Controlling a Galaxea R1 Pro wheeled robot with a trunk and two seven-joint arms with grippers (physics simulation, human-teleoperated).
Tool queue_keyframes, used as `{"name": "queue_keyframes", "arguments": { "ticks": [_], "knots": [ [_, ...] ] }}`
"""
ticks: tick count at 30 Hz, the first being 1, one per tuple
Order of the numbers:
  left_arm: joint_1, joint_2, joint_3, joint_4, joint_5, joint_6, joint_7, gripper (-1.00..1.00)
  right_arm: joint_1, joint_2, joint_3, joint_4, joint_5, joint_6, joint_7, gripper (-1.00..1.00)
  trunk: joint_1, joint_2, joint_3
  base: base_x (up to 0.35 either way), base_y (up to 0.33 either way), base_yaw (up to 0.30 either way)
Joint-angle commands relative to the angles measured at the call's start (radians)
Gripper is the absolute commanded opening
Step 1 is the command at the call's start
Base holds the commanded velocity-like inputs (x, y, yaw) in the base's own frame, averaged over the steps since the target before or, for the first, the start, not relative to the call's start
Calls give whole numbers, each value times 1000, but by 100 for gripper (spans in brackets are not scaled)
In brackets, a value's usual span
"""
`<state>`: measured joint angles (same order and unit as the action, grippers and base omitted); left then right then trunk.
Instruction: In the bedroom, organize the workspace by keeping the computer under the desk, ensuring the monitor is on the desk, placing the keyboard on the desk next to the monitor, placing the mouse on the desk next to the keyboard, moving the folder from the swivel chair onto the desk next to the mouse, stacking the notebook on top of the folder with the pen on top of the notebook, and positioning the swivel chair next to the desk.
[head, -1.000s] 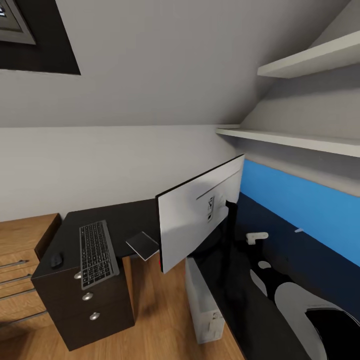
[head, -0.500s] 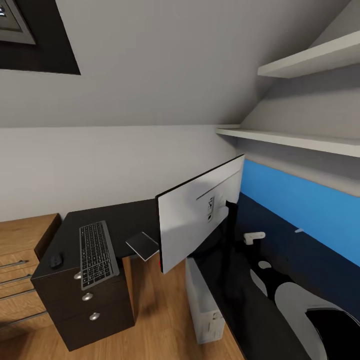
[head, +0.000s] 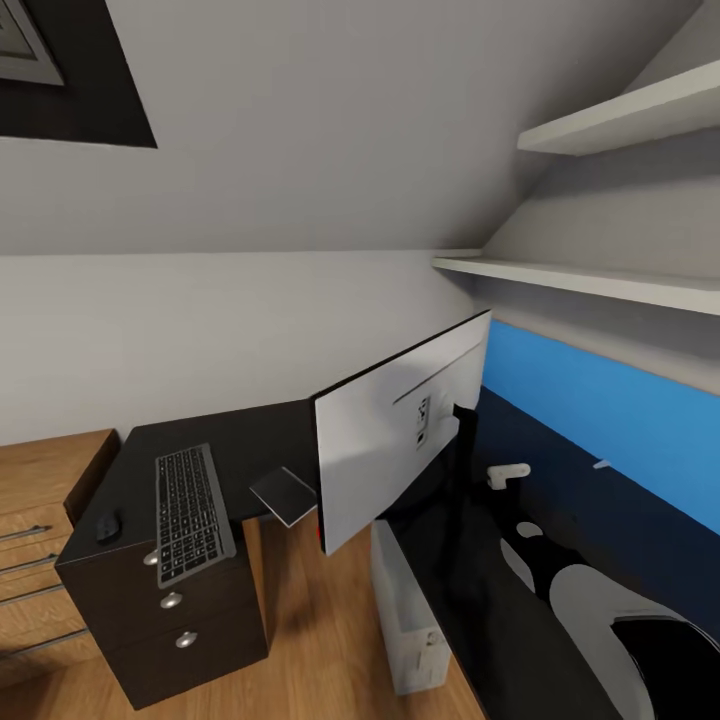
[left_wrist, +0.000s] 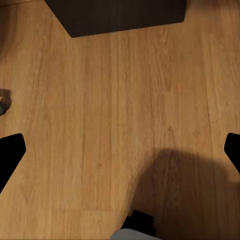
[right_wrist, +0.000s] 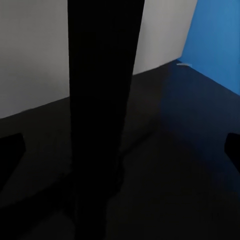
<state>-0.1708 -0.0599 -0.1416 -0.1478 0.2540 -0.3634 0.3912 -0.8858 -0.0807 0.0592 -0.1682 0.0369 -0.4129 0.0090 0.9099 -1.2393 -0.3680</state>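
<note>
Sloped grey walls, white shelves (head: 600, 280) and a blue back panel (head: 620, 420) frame the glossy black desk (head: 250, 440), which stands on a pale wooden floor (head: 310, 640).

Seen from the left wrist, the left gripper (left_wrist: 120, 150) has its dark fingertips (left_wrist: 10, 150) set wide apart at the picture's edges, nothing between them, hanging over bare floorboards near a dark cabinet base (left_wrist: 125, 15). Seen from the right wrist, the right gripper (right_wrist: 120, 150) is likewise spread, its tips (right_wrist: 10, 150) well apart, with the monitor's thin black stand (right_wrist: 100, 100) between them; whether they touch it cannot be told.

On the desk the monitor (head: 395, 440) shows its pale back with a small label, its writing too small to read. Left of it lies the light-grey notebook (head: 285, 493), its corner past the desk edge, then the grey keyboard (head: 190, 512) with dark keys, overhanging the front, and the tiny black mouse (head: 108, 526). Below, the grey-white computer (head: 405, 615) stands under the desk. Silver knobs (head: 172, 601) mark the drawer unit.
</note>
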Motion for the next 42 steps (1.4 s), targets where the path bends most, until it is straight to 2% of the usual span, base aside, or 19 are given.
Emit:
{"name": "queue_keyframes", "arguments": {
  "ticks": [1, 22, 42],
  "knots": [
    [-1, 0, -9, 1, 8, -4, 5, 100, -1, -1, 5, 1, 1, -3, -1, 100, 0, -1, -1, 25, 0, 0],
    [-1, 0, -9, 1, 8, -3, 5, 100, -1, -1, 5, 1, 0, -3, -1, 100, 0, -1, -1, 98, 0, 0],
    [-1, 0, -9, 1, 8, -4, 4, 100, -1, -1, 4, 1, 0, -3, -1, 100, 0, -1, -1, 14, 7, 0]
  ]
}}
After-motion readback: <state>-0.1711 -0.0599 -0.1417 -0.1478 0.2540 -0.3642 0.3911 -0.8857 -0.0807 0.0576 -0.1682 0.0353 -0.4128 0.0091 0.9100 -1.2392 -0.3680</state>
